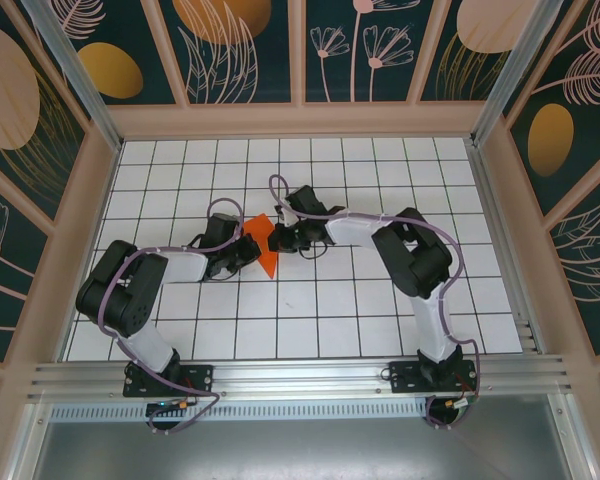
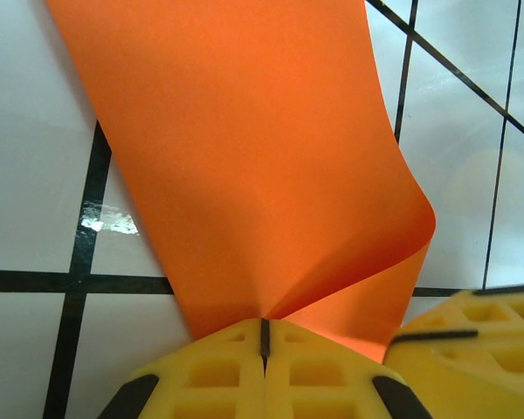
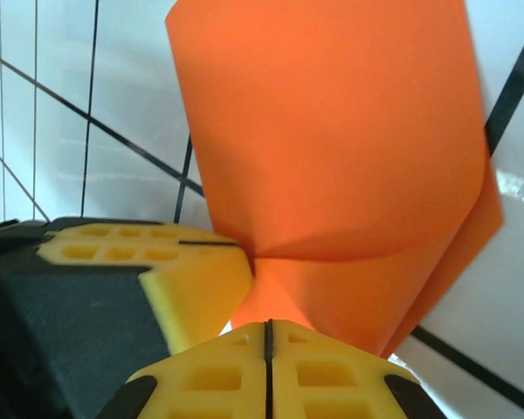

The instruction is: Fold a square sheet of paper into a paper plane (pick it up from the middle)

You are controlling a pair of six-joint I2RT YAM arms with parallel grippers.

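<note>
The square sheet of paper (image 1: 264,240), bright orange, hangs bent between my two grippers near the middle of the table. My left gripper (image 1: 246,250) is shut on it; in the left wrist view its yellow fingertips (image 2: 264,326) pinch the paper (image 2: 253,166), which curls over on the right. My right gripper (image 1: 281,240) faces it from the right, shut on the same sheet (image 3: 332,148) at its fingertips (image 3: 268,325). The left gripper's yellow fingers (image 3: 196,279) pinch just beside them. A paper plane is out of view.
The white grid table (image 1: 330,320) has wooden walls on the left (image 1: 90,230), back (image 1: 300,120) and right (image 1: 505,220). An aluminium rail (image 1: 300,375) runs along the near edge by the arm bases.
</note>
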